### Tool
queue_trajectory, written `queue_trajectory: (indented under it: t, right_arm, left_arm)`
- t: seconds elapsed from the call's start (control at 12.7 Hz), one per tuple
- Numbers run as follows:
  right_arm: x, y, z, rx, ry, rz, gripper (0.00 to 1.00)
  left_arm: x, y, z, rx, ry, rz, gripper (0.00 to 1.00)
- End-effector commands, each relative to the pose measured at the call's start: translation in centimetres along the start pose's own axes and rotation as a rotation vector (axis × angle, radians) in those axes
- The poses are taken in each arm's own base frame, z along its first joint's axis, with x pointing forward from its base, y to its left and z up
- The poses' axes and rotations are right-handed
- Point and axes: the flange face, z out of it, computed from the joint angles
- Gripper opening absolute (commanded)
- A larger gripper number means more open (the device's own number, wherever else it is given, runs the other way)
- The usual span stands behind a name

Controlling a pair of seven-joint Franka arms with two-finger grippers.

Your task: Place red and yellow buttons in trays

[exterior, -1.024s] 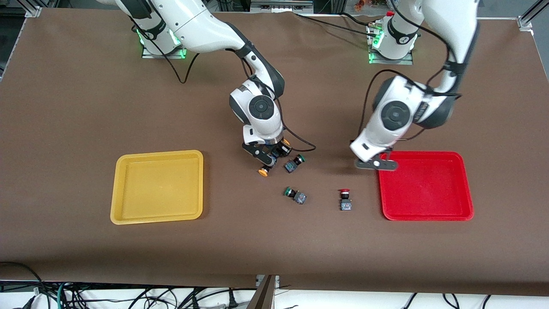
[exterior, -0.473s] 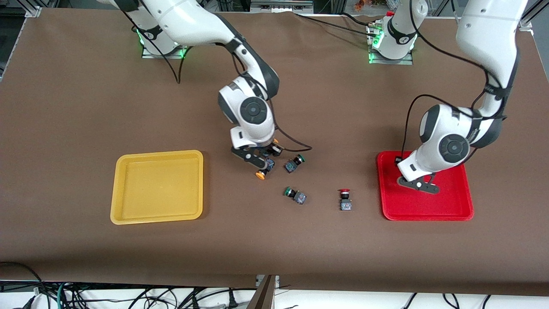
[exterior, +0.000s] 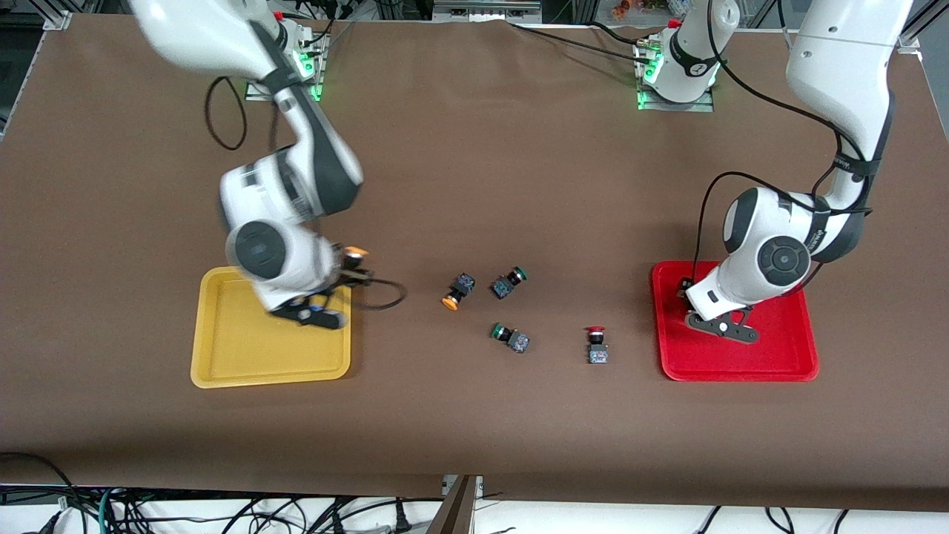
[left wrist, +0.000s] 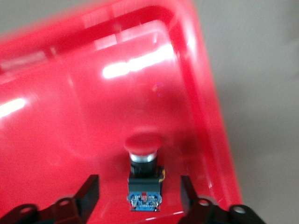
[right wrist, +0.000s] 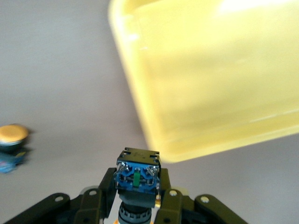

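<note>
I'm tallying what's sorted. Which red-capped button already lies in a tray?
The red button between the left gripper's open fingers lies in the red tray. The other red button lies on the bare table beside that tray.

Robotics lab, test-bench setup. Two white arms (exterior: 296, 185) bolted on base plates (exterior: 675, 96) with green status lights, at one edge of a big table (exterior: 474, 415) under a plain brown cover. Aluminium frame rails (exterior: 916, 30) at the table corners. Loose black cables (exterior: 222, 512) heaped on the floor under the table edge nearest the front camera; more cable runs along the arms. Props are sparse and sorted: small push-button switches (exterior: 511, 337), one yellow tray (exterior: 222, 371), one red tray (exterior: 786, 367). No household furnishings.
</note>
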Motion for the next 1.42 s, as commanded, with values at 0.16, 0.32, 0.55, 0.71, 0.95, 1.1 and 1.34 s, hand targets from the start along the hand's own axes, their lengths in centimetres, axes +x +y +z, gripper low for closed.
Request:
queue_trajectory:
  t: [0.16, 0.32, 0.55, 0.71, 0.95, 1.1, 1.34]
  right_arm:
    - [7.4, 15.5, 5.7, 0.036, -0.034, -0.206, 0.27]
    - [9.0, 18.7, 8.7, 0.037, -0.023, -0.205, 0.28]
    - [10.0, 20.3, 11.3, 0.040, -0.008, -0.221, 0.28]
    - [10.1, 20.9, 11.8, 0.042, -0.009, -0.221, 0.83]
    - [8.9, 18.4, 8.6, 0.049, -0.029, -0.246, 1.00]
    - [7.7, 13.8, 6.2, 0.045, -0.067, -0.224, 1.00]
    - [4.4, 5.0, 4.7, 0.002, -0.068, -0.022, 1.00]
  left_arm:
    - [7.8, 6.2, -9.8, -0.021, 0.156, -0.067, 1.00]
    - [10.3, 8.5, -7.4, -0.046, 0.163, -0.086, 1.00]
    - [11.5, 17.1, -2.5, -0.062, 0.179, -0.123, 1.00]
    - [11.7, 18.1, 1.8, -0.072, 0.206, -0.144, 1.00]
    - [11.7, 17.2, 3.3, -0.078, 0.228, -0.144, 1.00]
    - [11.6, 16.7, 3.5, -0.059, 0.231, -0.131, 1.00]
    - [11.1, 16.5, 4.4, 0.001, 0.228, -0.077, 1.00]
